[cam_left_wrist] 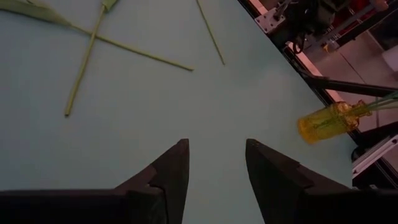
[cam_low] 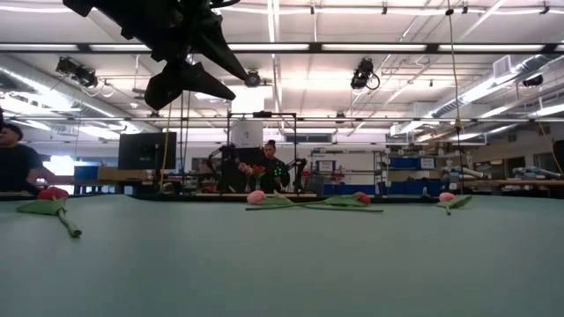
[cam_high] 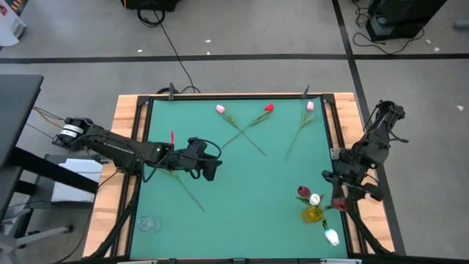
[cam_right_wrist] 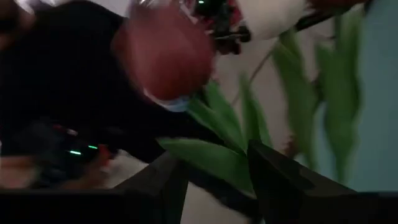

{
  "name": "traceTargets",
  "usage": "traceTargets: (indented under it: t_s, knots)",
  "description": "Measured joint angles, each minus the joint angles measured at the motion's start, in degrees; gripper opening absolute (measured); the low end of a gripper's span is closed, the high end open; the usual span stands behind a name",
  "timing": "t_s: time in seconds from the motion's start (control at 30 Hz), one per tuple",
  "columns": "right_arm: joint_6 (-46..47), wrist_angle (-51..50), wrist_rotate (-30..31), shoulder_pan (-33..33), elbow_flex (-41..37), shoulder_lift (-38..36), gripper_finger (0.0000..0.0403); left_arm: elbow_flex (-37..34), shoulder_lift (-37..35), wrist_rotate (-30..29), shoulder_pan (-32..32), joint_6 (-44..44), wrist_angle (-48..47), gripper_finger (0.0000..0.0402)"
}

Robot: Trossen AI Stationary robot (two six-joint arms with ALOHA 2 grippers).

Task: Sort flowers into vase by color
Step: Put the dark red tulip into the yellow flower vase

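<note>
Lying loose, tulips point(cam_high: 244, 121) dot the green table point(cam_high: 234, 205).

The table point(cam_high: 234, 213) has a plain teal-green top with a pale wood edge. On it lie tulips with thin green stems: two pink point(cam_high: 220, 109), point(cam_high: 310, 105) and two red point(cam_high: 269, 108). The small vase point(cam_high: 314, 214) is clear yellow, holding maroon point(cam_high: 302, 192) and white point(cam_high: 315, 199) heads.

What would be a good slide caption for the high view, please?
Left gripper open mid-table; four tulips lie loose; yellow vase by right gripper.
</note>
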Motion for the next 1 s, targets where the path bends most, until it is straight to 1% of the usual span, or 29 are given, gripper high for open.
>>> traceTargets:
  t_s: [0.1, 0.2, 0.37, 0.47, 0.57, 0.63, 0.77, 0.9, 1.0]
  knots:
    - [4.44, 3.63, -2.61, 0.0, 0.02, -1.47, 0.017, 0.0, 0.02, 0.0, 0.0, -0.11, 0.0, 0.0162]
    - [6.11, 7.51, -2.21, 0.0, 0.04, -3.66, 0.0169, 0.0, 0.02, 0.0, 0.0, 0.02, -0.19, 0.0162]
    - [5.68, 10.3, 5.13, -0.02, 0.09, -7.61, 0.0169, 0.0, 0.04, 0.02, 0.27, 0.11, -1.85, 0.0162]
    - [5.66, 6.77, 6.14, -0.02, 0.15, -7.82, 0.0169, 0.0, 0.04, 0.02, 0.42, 0.3, -2.21, 0.0162]
    - [5.77, 0.97, 4.89, 0.02, 0.13, -5.68, 0.0169, 0.0, 0.04, 0.0, 0.42, 0.49, -2.21, 0.0162]
    - [5.94, -1.15, 3.27, 0.02, 0.09, -3.8, 0.0171, 0.0, 0.04, 0.02, 0.39, 0.49, -2.23, 0.0162]
    - [8.75, -1.18, 0.19, 0.02, 0.09, -1.76, 0.0183, 0.0, 0.04, 0.01, 0.37, 0.4, -2.24, 0.0162]
    - [12.85, -1.17, -1.76, 0.02, 0.09, -1.71, 0.0198, 0.0, 0.04, 0.02, 0.33, 0.31, -2.31, 0.0162]
    - [15.97, -1.14, -4.44, 0.02, 0.09, -1.73, 0.0206, 0.0, 0.04, 0.02, 0.35, 0.51, -2.83, 0.0162]
